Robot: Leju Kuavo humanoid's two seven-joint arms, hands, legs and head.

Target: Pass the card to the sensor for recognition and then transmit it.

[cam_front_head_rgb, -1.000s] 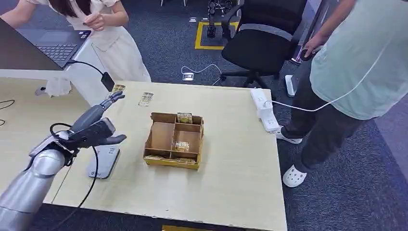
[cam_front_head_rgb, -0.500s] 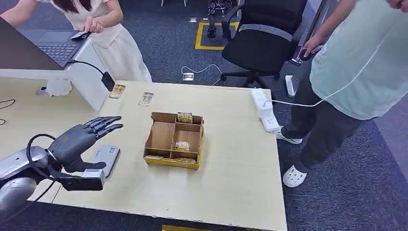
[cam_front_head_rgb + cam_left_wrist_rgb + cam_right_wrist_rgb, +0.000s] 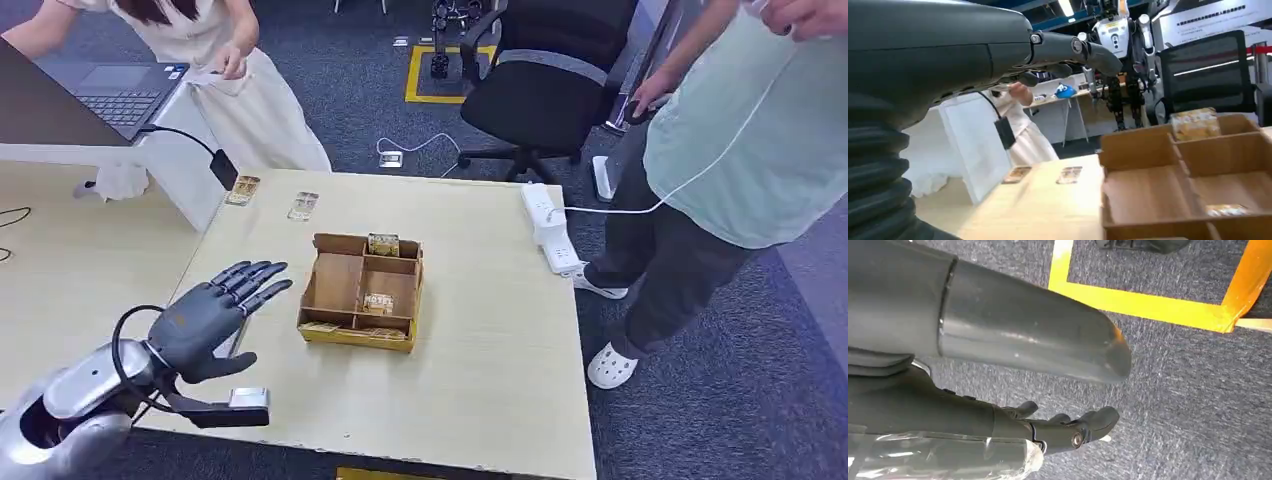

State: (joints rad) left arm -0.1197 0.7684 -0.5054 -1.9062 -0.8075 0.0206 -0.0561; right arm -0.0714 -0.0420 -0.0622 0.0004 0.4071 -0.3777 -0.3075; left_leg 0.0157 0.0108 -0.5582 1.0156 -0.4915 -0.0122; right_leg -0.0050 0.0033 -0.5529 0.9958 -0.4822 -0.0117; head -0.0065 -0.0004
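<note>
My left hand [image 3: 215, 318] hovers palm down over the table, just left of the cardboard box [image 3: 352, 335], fingers spread and holding nothing. It covers most of the grey sensor pad [image 3: 238, 338]. In the box, one card [image 3: 384, 245] stands in the back compartment and a "HOTEL" card [image 3: 378, 301] lies in the middle one. Two more cards [image 3: 243, 189] [image 3: 303, 206] lie at the table's far left. The left wrist view shows my fingers [image 3: 1068, 50] stretched out to the left of the box [image 3: 1148, 145] and the standing card [image 3: 1195, 123]. My right hand [image 3: 1063, 430] hangs over the carpet, loosely spread, with nothing in it.
A white power strip [image 3: 550, 230] lies at the table's far right edge. One person [image 3: 230, 90] stands by a laptop [image 3: 120, 95] at the back left. Another [image 3: 720, 150] stands close to the right side. A black office chair [image 3: 550, 80] is behind the table.
My left hand has shifted right toward the box, now covering the sensor pad. The person at the back left moved their hands.
</note>
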